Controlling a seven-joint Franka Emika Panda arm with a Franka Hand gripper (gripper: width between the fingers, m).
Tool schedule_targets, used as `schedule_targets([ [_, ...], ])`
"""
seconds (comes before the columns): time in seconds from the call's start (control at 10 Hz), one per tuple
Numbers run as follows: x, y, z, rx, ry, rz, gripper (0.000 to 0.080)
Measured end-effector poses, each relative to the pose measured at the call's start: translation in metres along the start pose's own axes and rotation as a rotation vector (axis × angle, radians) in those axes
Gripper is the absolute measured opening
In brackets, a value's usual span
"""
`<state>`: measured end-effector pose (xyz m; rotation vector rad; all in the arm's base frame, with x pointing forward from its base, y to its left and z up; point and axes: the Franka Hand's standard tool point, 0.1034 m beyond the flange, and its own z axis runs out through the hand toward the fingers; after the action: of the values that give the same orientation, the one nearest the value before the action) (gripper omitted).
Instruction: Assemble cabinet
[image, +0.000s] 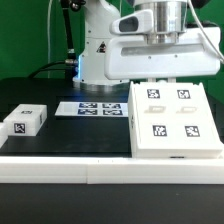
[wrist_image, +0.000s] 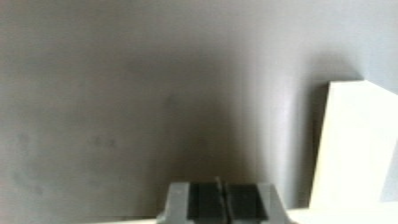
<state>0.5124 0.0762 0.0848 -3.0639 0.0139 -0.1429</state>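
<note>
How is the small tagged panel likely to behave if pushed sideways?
The panel lies low and flat, so it would probably slide, not tip or roll. It looks like solid moulded plastic: likely stiff and light. Pushed off-centre it may well spin on the dark table.

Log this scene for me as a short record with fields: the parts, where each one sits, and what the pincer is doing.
Main part: cabinet body, large white box, four marker tags on top, on the exterior view's right
Loose part: small panel, white, tagged, lying apart on the exterior view's left
Between them: marker board, flat on the table
Pincer: fingers together, holding nothing
Assembly: panel not yet fitted
</note>
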Motion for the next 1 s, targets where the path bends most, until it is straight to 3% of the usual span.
schedule_targets([
  [0.4,-0.001,0.0,0.002,-0.001,-0.001,-0.001,0.0002],
  [0.8,0.01,-0.001,-0.025,0.01,-0.026,0.0,0.0002],
  [1.0,0.011,-0.002,-0.026,0.011,-0.029,0.0,0.0002],
])
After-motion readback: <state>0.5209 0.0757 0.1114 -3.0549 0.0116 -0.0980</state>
